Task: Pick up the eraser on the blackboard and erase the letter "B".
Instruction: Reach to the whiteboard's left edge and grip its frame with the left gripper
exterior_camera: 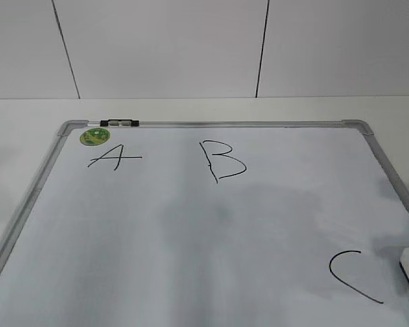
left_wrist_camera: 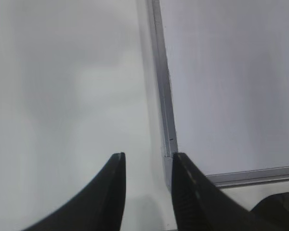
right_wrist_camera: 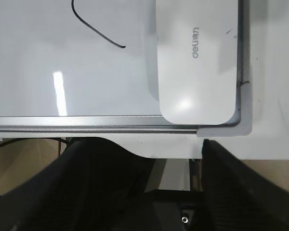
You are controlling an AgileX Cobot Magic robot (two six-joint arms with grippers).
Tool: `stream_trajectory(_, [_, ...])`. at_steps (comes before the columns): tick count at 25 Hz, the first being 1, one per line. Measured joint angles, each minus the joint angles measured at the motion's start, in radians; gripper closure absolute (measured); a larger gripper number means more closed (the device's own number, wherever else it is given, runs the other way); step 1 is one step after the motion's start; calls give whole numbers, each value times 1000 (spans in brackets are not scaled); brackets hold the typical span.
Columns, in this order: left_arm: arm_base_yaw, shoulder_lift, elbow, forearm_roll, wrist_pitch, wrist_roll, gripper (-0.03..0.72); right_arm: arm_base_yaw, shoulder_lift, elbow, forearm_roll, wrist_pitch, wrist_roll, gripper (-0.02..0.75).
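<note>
While the board (exterior_camera: 191,231) lies flat on the white bench (exterior_camera: 27,116), the eraser (right_wrist_camera: 197,57) sits in its near right corner, touching the frame on the right side and just beside the C (exterior_camera: 354,276). B (exterior_camera: 221,161) stands near the far edge, between A (exterior_camera: 114,157) and the right corner, well apart from the eraser. A marker (exterior_camera: 119,123) rests on the far frame, a green sticker (exterior_camera: 95,135) just below it. Left claw (left_wrist_camera: 147,161) hangs spread and empty over the board's left frame edge. Right claw (right_wrist_camera: 159,159) hangs spread and empty, near the eraser corner.
</note>
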Motion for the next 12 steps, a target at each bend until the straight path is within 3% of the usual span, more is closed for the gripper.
stream_trajectory(6, [0,156,-17,-6,-26,-1,444,0,179,-48,-11,-50,0,155])
stream_trajectory(12, [0,300,-19,-23,-83,-2,444,0,332,-168,-112,-40,0,155])
